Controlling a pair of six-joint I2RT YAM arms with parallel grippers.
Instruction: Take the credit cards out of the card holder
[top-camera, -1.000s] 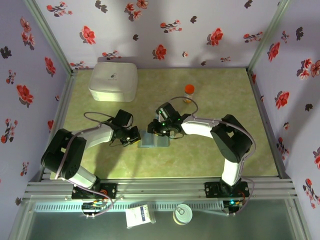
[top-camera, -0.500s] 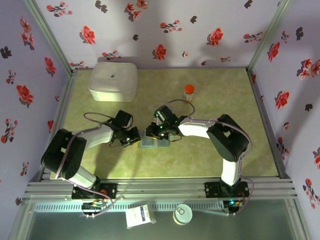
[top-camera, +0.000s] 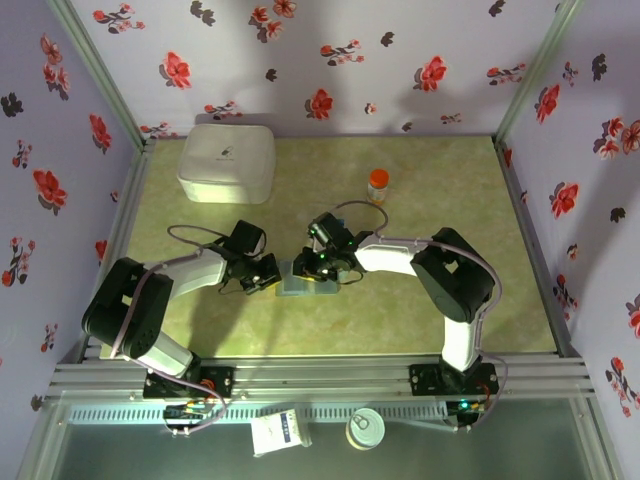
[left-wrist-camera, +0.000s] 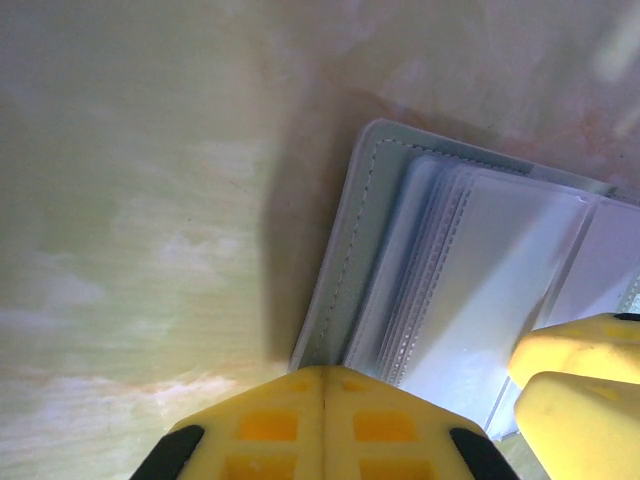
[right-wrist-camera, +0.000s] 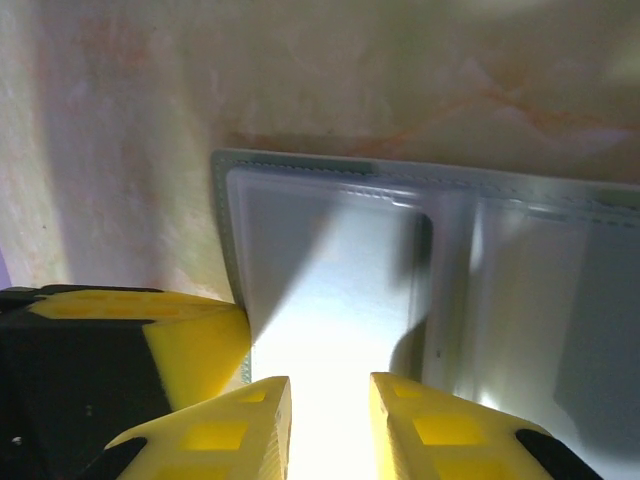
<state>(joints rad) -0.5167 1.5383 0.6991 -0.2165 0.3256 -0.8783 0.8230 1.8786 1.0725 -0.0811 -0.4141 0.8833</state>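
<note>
Lying open and flat mid-worktop (top-camera: 420, 180), the holder (top-camera: 300, 288) runs its long axis left-right between both arms. Left jaws are shut, tips just at its left edge. Right jaws stand narrowly apart with nothing between them, right over the left panel's clear sleeves (right-wrist-camera: 330, 260), so probably nearer for pulling cards.
</note>
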